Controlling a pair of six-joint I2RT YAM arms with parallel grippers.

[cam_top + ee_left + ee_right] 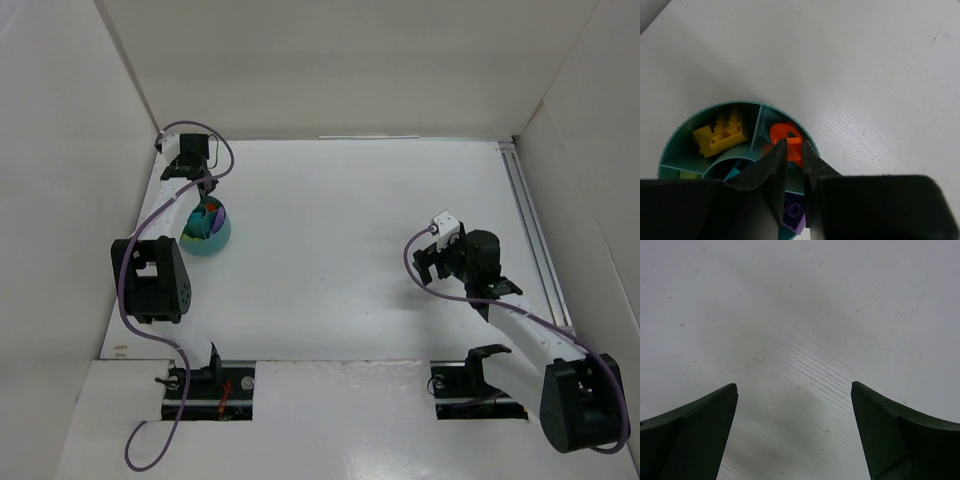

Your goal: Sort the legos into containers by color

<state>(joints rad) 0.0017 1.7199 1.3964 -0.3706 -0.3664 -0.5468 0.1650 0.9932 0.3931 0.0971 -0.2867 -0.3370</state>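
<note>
The left gripper (794, 151) hangs over the short teal round plastic tub (740, 104). Its fingers pinch a tiny orange plastic brick (794, 144) directly above the wedge holding a round orange piece (780, 131). The right gripper (794, 386), spread wide, is well apart over the white table (800, 315). The left fingers hide the near wedges, and the brick's long axis is unreadable.

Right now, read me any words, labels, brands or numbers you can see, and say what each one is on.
No readable text in any view.
The teal tub, the white table, the left claw shut on an orange lego, and the open right claw carry no writing.
</note>
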